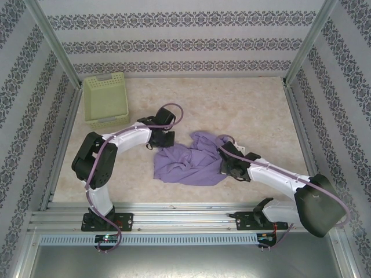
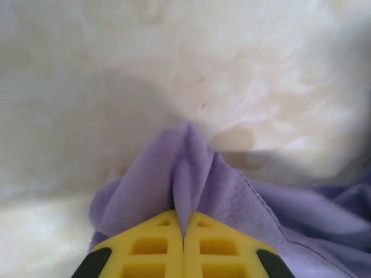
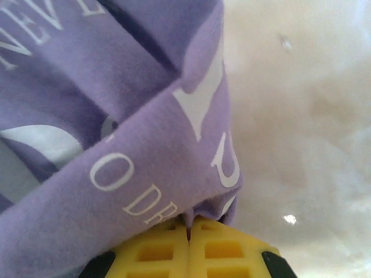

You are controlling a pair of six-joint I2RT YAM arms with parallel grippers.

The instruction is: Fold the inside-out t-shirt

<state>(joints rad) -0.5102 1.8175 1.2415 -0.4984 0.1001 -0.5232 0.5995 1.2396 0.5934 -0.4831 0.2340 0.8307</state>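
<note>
From above, the purple t-shirt (image 1: 188, 161) lies in a crumpled heap in the middle of the counter (image 1: 243, 110), between the two arms. The green basket (image 1: 105, 99) sits well apart, in the far left corner. The left arm (image 1: 124, 139) reaches to the shirt's upper left edge. The right arm (image 1: 278, 176) reaches to its right side.

From the left wrist, the two yellow fingers (image 2: 151, 249) are pressed tight together. The left jaws are closed on a small fold of the shirt (image 2: 191, 174), which sticks up from between them in a peak. The pale counter (image 2: 116, 69) lies behind it.

From the right wrist, the yellow fingers (image 3: 226, 252) are also pressed together. The right jaws are closed on a bit of the shirt (image 3: 87, 75), and the cloth hangs across the left of the view. White letters (image 3: 223, 159) show on it.

The shirt looks soft, light and floppy. It will not break, but it will sag and bunch up when lifted. A tiny pinch could slip out. The best places to hold it are likely the edges and corners, such as the shoulders or the bottom hem, so it can be pulled flat before folding.
</note>
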